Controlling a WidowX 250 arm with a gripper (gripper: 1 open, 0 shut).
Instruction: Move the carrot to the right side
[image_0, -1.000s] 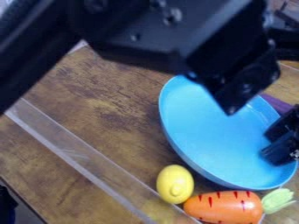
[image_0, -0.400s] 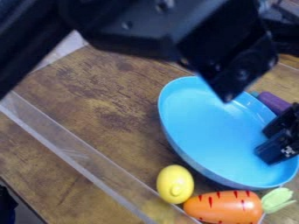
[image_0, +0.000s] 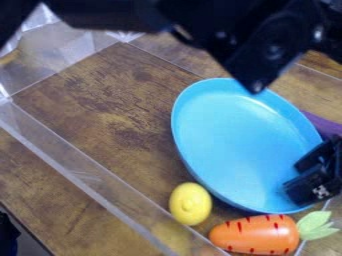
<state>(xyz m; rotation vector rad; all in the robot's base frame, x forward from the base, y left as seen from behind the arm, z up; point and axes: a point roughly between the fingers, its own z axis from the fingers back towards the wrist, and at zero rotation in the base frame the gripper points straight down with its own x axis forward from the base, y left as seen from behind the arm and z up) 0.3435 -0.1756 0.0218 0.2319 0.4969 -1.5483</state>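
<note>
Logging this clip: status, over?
Gripper open, empty, over plate edge. Carrot on table, bottom right, untouched. Lemon just left of it.

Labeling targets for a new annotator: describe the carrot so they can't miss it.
Find the big blue plate on the wooden table. Just below its lower rim lies the carrot: glossy orange, tapered, with pale green leaves, unlike the smaller round yellow lemon toy to its left.

A brown, worn wooden tabletop (image_0: 100, 110) edged by a clear plastic strip (image_0: 80, 165) carries a round light-blue plastic plate (image_0: 247, 140), a small yellow egg-shaped lemon toy (image_0: 191, 203) just beside it, and a glossy orange plastic carrot (image_0: 261, 235) with pale green leaves.
</note>
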